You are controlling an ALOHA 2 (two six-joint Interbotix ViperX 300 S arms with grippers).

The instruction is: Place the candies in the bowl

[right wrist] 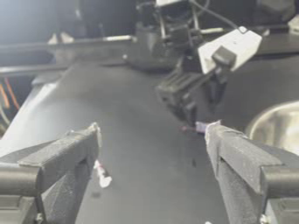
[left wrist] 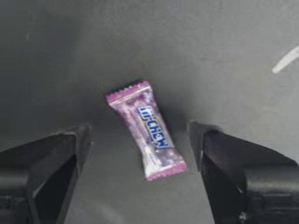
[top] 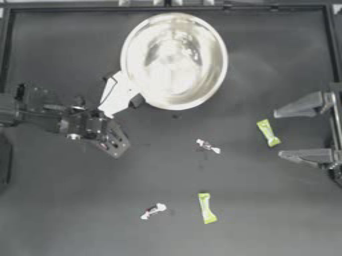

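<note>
The left gripper point(left wrist: 140, 148) hangs wide open and empty, straddling the purple candy point(left wrist: 147, 130) on the counter point(left wrist: 222, 52); its long axis runs roughly along the gap, slightly skewed. The right gripper point(right wrist: 154, 153) waits open, well apart.

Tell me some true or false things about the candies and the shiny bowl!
1. The bowl already holds candies. False: none can be seen inside it.
2. The purple candy lies between the open jaws of the left gripper. True.
3. The left gripper has lifted the purple candy. False: it lies on the table, jaws not touching it.
4. Two yellow-green candies lie on the table. True.
5. The right gripper holds a candy. False: it is open, parked at the right edge.
</note>
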